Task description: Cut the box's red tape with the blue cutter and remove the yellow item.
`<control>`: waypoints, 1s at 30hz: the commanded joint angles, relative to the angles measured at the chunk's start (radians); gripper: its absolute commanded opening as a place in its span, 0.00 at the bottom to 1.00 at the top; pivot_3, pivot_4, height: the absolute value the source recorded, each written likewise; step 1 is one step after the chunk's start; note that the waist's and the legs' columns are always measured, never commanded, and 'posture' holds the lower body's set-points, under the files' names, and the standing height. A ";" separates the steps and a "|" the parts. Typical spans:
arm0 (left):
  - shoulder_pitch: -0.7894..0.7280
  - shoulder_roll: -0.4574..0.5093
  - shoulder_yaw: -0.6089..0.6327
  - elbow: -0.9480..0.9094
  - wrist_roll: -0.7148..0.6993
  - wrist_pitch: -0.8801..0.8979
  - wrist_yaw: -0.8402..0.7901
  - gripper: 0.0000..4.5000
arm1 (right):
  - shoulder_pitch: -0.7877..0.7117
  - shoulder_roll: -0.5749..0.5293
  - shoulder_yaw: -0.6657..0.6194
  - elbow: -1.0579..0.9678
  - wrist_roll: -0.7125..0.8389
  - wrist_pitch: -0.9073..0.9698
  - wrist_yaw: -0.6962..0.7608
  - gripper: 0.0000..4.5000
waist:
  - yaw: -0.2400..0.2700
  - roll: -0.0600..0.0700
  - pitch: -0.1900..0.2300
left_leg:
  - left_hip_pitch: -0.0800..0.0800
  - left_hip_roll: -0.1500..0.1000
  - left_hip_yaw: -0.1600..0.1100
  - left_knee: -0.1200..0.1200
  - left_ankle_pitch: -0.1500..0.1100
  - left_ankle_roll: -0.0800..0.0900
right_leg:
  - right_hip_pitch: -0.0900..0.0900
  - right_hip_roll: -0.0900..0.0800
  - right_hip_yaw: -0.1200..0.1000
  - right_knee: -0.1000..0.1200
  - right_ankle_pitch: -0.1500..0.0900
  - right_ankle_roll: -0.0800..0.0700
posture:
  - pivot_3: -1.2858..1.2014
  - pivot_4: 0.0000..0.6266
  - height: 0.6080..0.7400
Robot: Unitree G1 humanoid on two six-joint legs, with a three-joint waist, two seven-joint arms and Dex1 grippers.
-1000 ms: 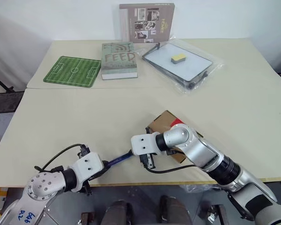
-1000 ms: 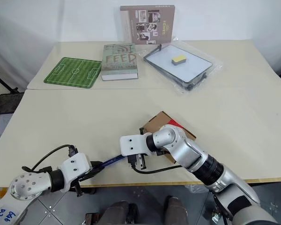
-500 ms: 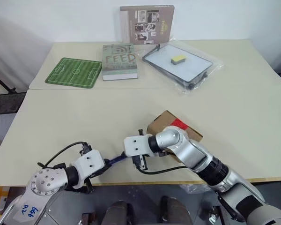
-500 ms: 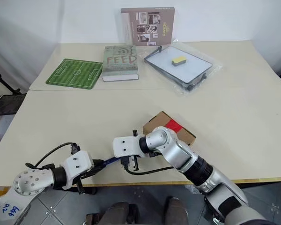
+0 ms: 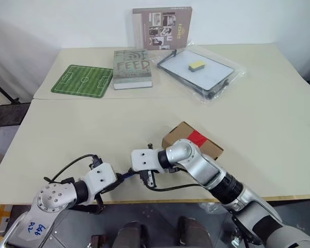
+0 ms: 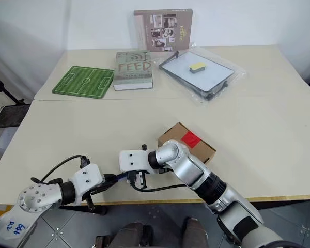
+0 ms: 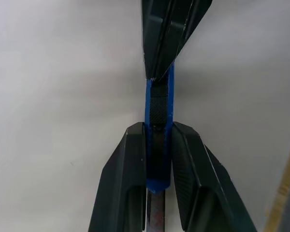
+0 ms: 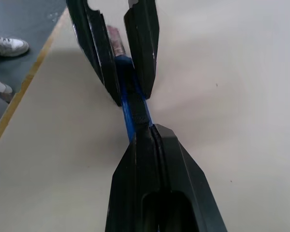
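Shifted leftward since a second earlier: right tool (image 6: 137, 178), away from the box (image 5: 192, 142) toward the left tool (image 6: 106, 182). Shut now at the cutter's rear end; left tool clamped narrow around the blue cutter (image 7: 159, 145) at its handle. Probably a handover in progress, so no cutting yet. Red tape (image 5: 197, 138) intact on the box, on the bench (image 5: 93, 129) just behind the right tool.

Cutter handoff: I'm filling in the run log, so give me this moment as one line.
cutter: clamped in left claw | right claw: shut at its far end | box: tape uncut
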 commanded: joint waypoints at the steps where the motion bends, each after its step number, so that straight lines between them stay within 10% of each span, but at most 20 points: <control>1: -0.014 -0.033 0.006 0.068 0.030 -0.070 0.027 0.10 | -0.036 -0.023 -0.136 -0.106 0.113 0.107 0.025 0.01 | -0.001 0.000 0.000 | -0.001 0.000 0.000 0.000 0.000 0.000 | -0.001 0.000 0.000 0.000 0.000 0.000 | 0.52 0.24 1.00; 7: -0.098 -0.144 0.038 0.197 0.015 -0.271 0.060 0.10 | -0.149 -0.114 -0.354 -0.172 0.305 0.492 0.018 0.20 | -0.003 -0.002 0.002 | -0.003 0.001 0.000 0.000 0.000 0.000 | -0.003 0.001 -0.001 0.001 0.000 0.000 | 0.52 0.24 1.00; 17: -0.190 -0.251 0.023 0.379 0.056 -0.647 0.073 0.10 | -0.319 -0.109 -0.453 -0.032 0.436 0.918 -0.134 0.98 | -0.007 -0.004 0.003 | -0.009 0.000 0.003 -0.001 -0.003 0.003 | -0.013 0.001 -0.003 0.003 0.000 0.000 | 0.52 0.24 1.00; 30: -0.303 -0.323 -0.009 0.505 0.157 -0.893 0.136 0.10 | -0.456 -0.037 -0.463 0.205 0.524 1.022 -0.221 1.00 | -0.008 -0.005 0.004 | -0.010 0.000 0.006 0.000 -0.003 0.003 | -0.013 0.001 -0.003 0.003 0.001 0.001 | 0.52 0.24 1.00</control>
